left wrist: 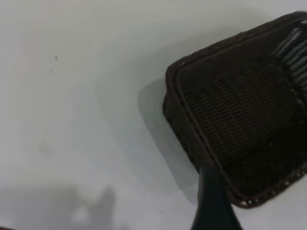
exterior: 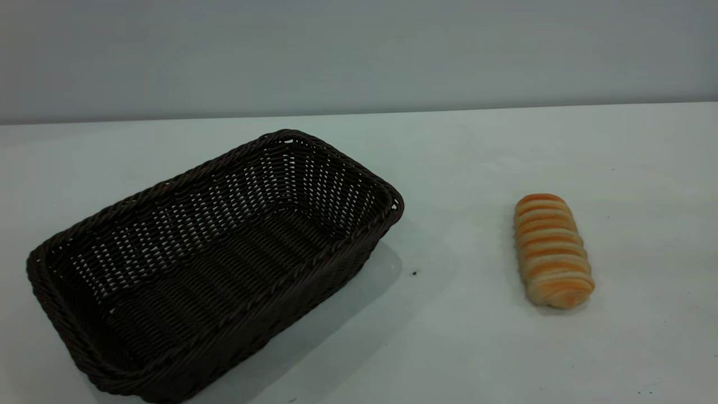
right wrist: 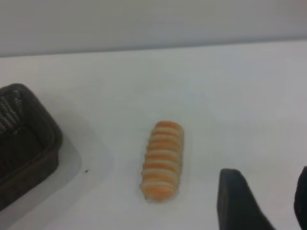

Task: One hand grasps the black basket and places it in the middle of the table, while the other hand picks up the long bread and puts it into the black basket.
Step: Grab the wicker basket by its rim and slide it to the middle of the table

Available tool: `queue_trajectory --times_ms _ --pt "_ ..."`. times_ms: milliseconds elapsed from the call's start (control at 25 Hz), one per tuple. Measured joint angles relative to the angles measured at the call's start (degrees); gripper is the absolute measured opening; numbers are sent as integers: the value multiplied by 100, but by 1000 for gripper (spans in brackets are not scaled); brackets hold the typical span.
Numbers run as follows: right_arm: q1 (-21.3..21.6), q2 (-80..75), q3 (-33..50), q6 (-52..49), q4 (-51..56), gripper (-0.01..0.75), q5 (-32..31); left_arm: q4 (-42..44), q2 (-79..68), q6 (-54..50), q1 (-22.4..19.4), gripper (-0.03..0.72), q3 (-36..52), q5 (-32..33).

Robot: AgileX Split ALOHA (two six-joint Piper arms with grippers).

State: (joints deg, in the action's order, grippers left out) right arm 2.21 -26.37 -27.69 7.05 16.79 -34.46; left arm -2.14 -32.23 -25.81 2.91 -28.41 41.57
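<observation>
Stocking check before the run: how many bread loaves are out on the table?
1. The long bread lies on the bare table, right of the black basket and apart from it. The basket holds none.

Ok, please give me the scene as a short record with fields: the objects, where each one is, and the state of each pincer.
black basket: empty, on the table's left side, turned at an angle
long bread: lies flat on the table, right of the basket, apart from it
left pincer: one finger shows above the basket's rim; open
right pincer: open, holds nothing, high above the table, away from the bread
task progress: nothing grasped yet
</observation>
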Motion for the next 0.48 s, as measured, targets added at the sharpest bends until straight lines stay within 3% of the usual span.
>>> queue_trajectory --times_ms 480 --pt "0 -2285 0 1125 683 280 490 -379 -3651 -949 0 530 0 -2284"
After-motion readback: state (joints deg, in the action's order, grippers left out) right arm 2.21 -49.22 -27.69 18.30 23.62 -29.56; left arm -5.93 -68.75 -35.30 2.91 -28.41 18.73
